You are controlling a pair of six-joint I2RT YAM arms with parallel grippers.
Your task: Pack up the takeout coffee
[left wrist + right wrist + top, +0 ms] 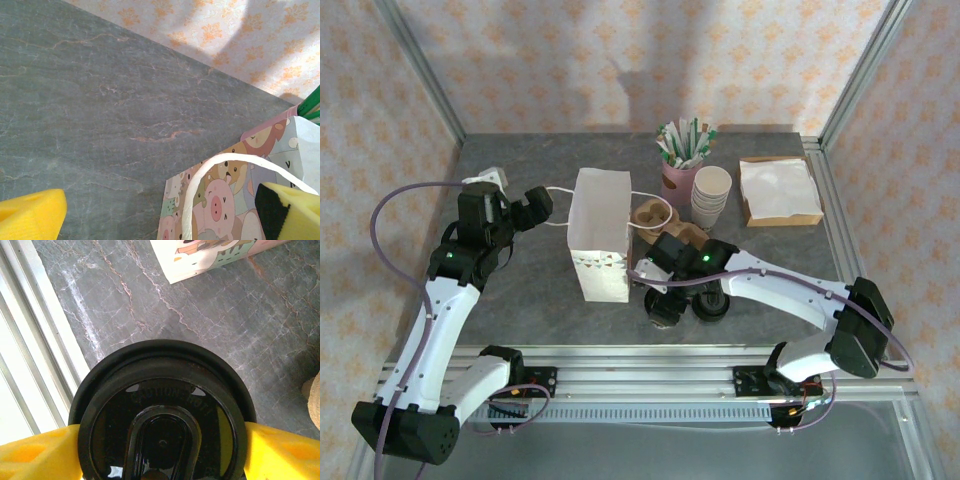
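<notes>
Coffee [663, 308] on the grey, marble-veined table [520, 160], near its front edge, just right of the near end of the bag [600, 235]. Round black plastic lid, glossy, with an oval recess in the middle and faint embossed lettering. Flanked on both sides by the yellow foam pads [35, 452] of the right gripper [162, 455], which is opening. Second black lid [712, 305] just beside it, to the right. Bag tall and narrow, upright, white paper with cartoon pigs printed on one side and thin white cord handles. Left gripper [535, 205] at the bag's left, foam pads spread wide apart, one cord loop between them in the wrist view. Behind the coffee: moulded brown pulp carrier [655, 215], stack of cream cups [712, 195].
</notes>
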